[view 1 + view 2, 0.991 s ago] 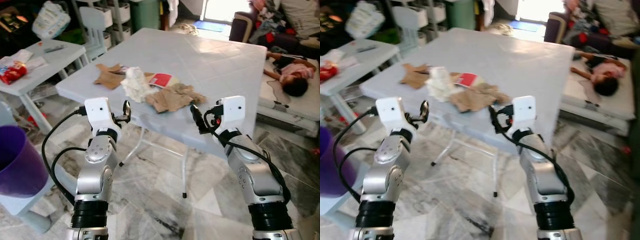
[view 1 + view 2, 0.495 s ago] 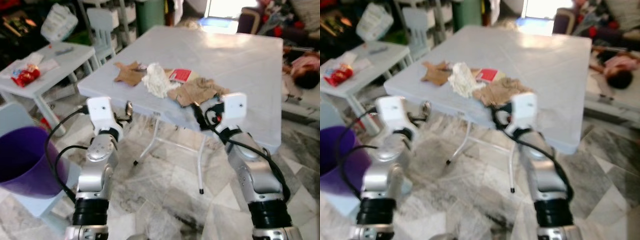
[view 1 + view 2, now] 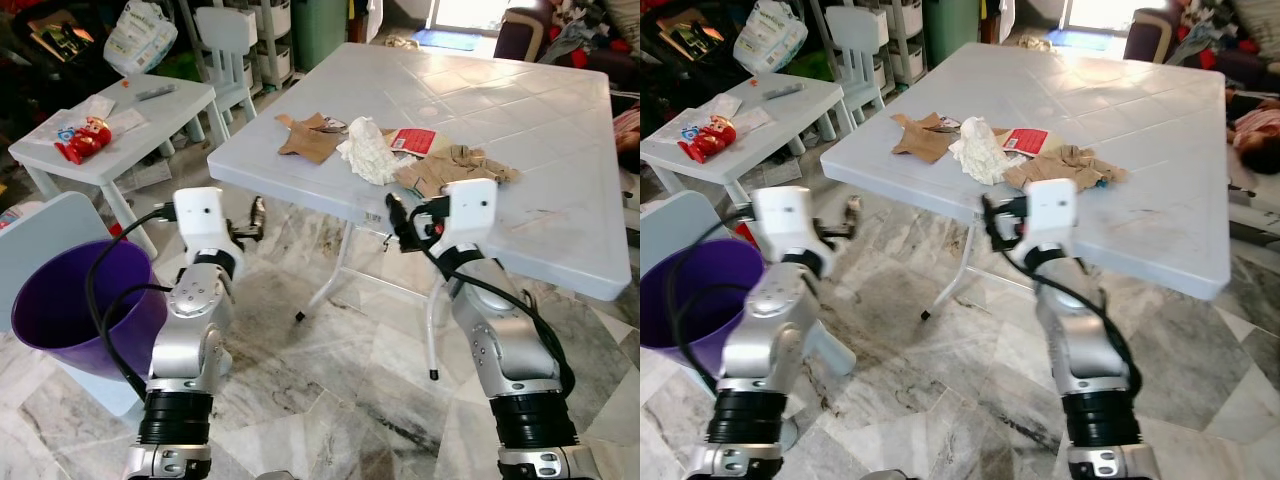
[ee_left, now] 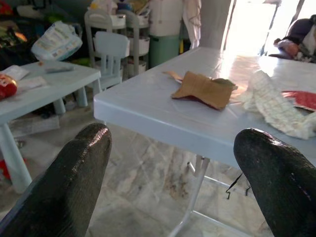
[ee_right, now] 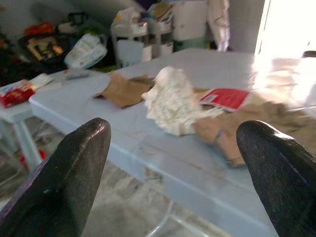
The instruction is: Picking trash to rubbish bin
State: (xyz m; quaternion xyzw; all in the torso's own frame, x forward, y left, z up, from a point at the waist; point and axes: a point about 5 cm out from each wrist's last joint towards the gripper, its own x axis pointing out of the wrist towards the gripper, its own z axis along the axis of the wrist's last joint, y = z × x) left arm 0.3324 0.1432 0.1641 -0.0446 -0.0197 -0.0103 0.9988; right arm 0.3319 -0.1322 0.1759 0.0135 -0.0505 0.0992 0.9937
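The right gripper (image 3: 396, 214) hangs released at the near edge of the white table (image 3: 560, 190), fingers (image 5: 69, 182) spread wide and empty, aimed at the trash just beyond. The left gripper (image 3: 257, 215) is likewise released and empty, held off the table's near-left corner above the floor. On the table near that edge lie a crumpled white paper (image 3: 368, 152), a brown scrap (image 3: 308, 138) to its left, a red packet (image 3: 411, 139) behind it, and more brown paper (image 3: 452, 167) just beside the right gripper. A purple bin (image 3: 75, 305) stands on a small light-blue chair well to the robot's left. A small side table (image 3: 160, 105) holds a red toy (image 3: 82, 139).
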